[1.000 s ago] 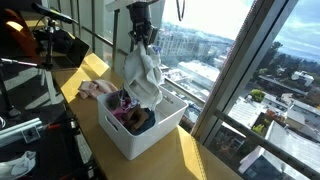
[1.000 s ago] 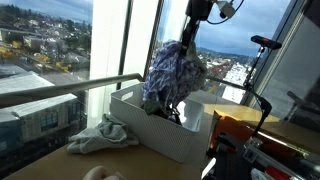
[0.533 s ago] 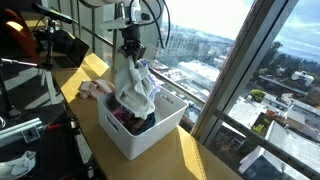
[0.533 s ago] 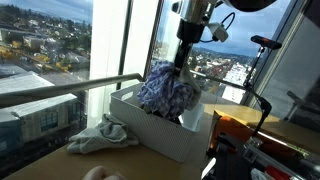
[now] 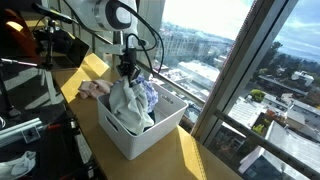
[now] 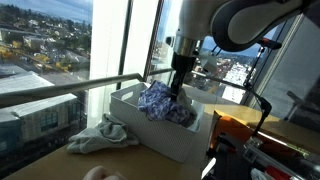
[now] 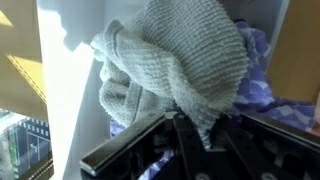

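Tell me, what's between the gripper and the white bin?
A bunched grey cloth, held by the gripper, sagging into the bin; both exterior views show it.

Towel [image 7: 180, 60]: grey-green terry cloth, looped pile, rough, matt.
Patterned cloth [image 7: 268, 75]: thin blue-and-white woven fabric, smoother, matt.
Bin [image 5: 140, 140]: white plastic, smooth, faint sheen.
Pincer [image 5: 127, 72]: black, hard, matt.
Counter [image 5: 190, 155]: pale wood, smooth, glare in sun.
Loose rags [image 6: 100, 135]: soft matt cloth, creased.

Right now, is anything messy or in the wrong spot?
Yes. Crumpled cloths lie loose outside the white bin, while the other cloths are bunched inside it under the pincer.
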You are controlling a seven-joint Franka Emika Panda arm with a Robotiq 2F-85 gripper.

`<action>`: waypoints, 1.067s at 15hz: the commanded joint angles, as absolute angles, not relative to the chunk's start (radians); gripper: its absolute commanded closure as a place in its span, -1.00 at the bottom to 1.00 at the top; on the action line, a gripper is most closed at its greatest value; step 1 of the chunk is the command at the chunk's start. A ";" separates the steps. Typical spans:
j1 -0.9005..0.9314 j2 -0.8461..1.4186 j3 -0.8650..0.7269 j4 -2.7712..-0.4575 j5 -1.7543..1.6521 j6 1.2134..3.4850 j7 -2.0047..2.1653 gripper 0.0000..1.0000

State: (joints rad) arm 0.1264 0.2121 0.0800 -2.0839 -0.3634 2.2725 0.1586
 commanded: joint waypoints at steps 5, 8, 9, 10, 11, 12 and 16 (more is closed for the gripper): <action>0.089 0.266 -0.008 -2.110 -0.392 2.349 0.160 0.92; 0.067 0.272 -0.040 -2.113 -0.414 2.347 0.154 0.92; 0.062 0.277 -0.046 -2.115 -0.415 2.352 0.156 0.92; 0.059 0.285 -0.049 -2.116 -0.415 2.356 0.160 0.92; 0.058 0.294 -0.049 -2.117 -0.411 2.361 0.165 0.92; 0.060 0.306 -0.045 -2.118 -0.404 2.369 0.170 0.92; 0.084 0.359 -0.036 -2.112 -0.395 2.393 0.185 0.14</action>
State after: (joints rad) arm 0.0657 0.3266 -0.0407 -2.1191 -0.4024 2.3676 0.1695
